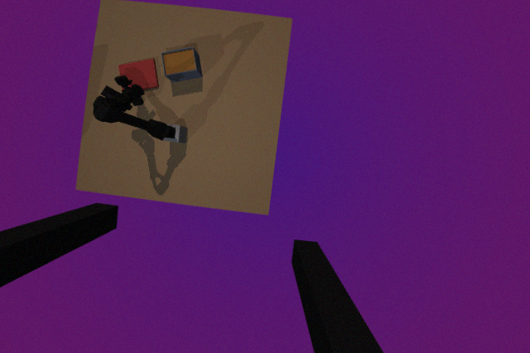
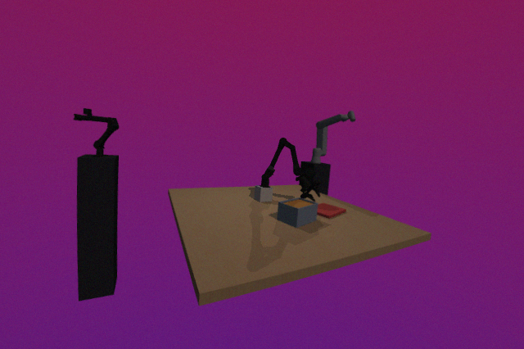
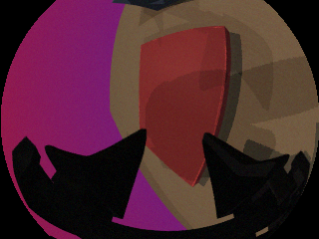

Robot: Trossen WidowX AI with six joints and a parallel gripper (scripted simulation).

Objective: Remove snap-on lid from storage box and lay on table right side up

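Observation:
The red lid (image 1: pixel 147 71) (image 2: pixel 332 210) (image 3: pixel 184 100) appears flat on the table, a smooth broad face up with no raised rim showing. The box (image 1: pixel 184 76) (image 2: pixel 289 215) (image 3: pixel 158 4) stands upright beside it, blue-grey walled and open at the top, with orange inside. A narrow strip of table separates the two. My gripper (image 3: pixel 175 135) is open, its fingertips apart with nothing held. It is over the lid's near end and partly covers one corner in the top view. The exact height of the fingertips above the lid is hard to tell.
The table (image 1: pixel 231 135) (image 2: pixel 219 247) has its edge just beyond the lid. My arm's pale base (image 2: pixel 263 193) stands on the table. A black arm on a dark pedestal (image 2: pixel 97 226) and a grey arm (image 2: pixel 321 139) stand off the table.

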